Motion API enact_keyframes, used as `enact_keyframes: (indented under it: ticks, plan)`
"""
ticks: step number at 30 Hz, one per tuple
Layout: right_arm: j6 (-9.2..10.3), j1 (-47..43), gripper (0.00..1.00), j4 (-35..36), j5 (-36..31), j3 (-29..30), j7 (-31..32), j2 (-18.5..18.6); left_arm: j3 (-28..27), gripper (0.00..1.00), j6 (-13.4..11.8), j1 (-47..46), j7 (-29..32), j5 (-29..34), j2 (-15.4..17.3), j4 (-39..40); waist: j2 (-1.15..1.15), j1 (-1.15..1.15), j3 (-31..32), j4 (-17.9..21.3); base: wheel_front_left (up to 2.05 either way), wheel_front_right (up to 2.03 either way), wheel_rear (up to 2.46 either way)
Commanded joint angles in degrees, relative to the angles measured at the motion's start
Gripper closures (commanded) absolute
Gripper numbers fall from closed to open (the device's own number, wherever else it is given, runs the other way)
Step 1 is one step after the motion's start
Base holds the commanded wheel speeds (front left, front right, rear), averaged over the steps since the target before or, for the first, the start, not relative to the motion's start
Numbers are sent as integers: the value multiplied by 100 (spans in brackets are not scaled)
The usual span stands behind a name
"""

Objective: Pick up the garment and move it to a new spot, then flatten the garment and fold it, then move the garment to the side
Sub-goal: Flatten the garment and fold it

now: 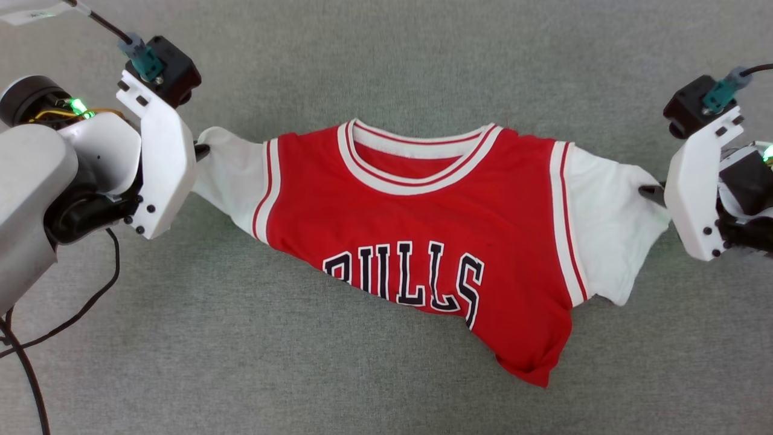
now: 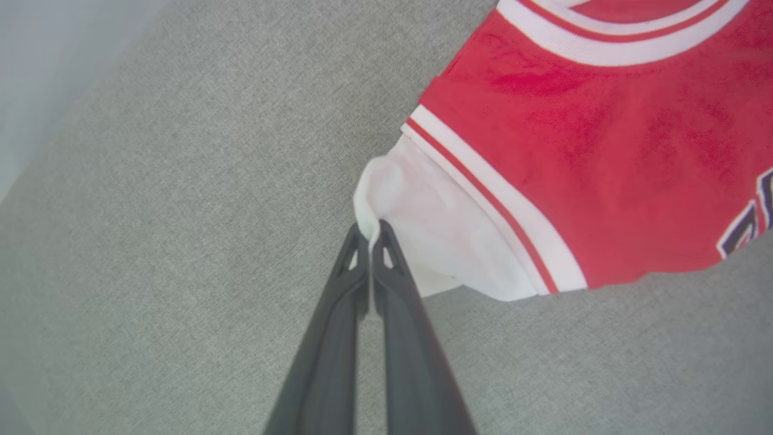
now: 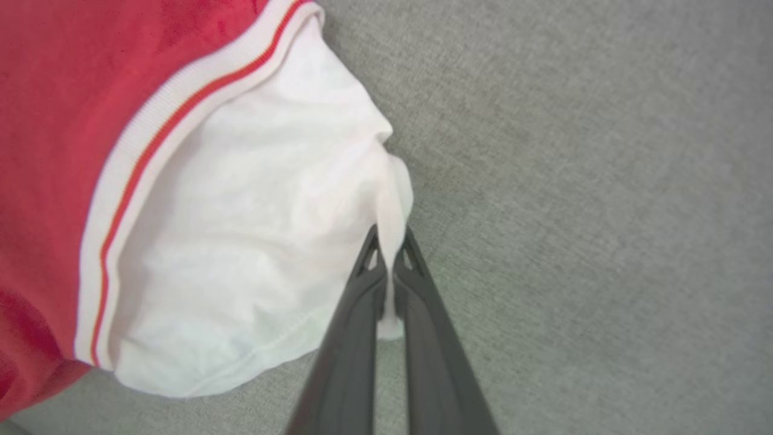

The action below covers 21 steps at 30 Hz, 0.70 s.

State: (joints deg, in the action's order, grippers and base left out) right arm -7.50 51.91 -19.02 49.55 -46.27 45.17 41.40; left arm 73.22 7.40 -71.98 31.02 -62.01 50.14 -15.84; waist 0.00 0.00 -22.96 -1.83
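Red jersey-style garment (image 1: 423,241), with white short sleeves, red-white striped trim and black white-outlined lettering (image 1: 404,278), lies front-up across the middle of the grey woven table (image 1: 181,350). Its collar (image 1: 416,163) is toward 12 o'clock, and its lower corner is bunched toward 5 o'clock.

My left claw (image 1: 201,151) comes in from 9 o'clock, fingers pressed together, pinching the outer edge of the left sleeve (image 1: 232,175). My right claw (image 1: 651,192) comes in from 3 o'clock, also pressed together, pinching the outer edge of the right sleeve (image 1: 610,223). Both forearms sit low with their fingers pointing inward at each other, and the garment is drawn out between them. I cannot tell if the sleeves are off the table.

The head view gives both claws, part of the lettering and a black cable (image 1: 90,302) at 8 o'clock. The left wrist view gives a thin white fold caught at the fingertips, with a sliver of lettering at 3 o'clock. The right wrist view, slightly blurred, gives a strip of white cloth running down between my fingers, with red body at 9 o'clock.
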Motion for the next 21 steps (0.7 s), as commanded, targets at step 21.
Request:
enact_keyframes:
  ticks: [21]
  plan:
    - [3,1382,100,731,-474,714,-2063,515,-606,100,-52,-1359,-1254,427,100,538,0,0,741,-11,0,0,0]
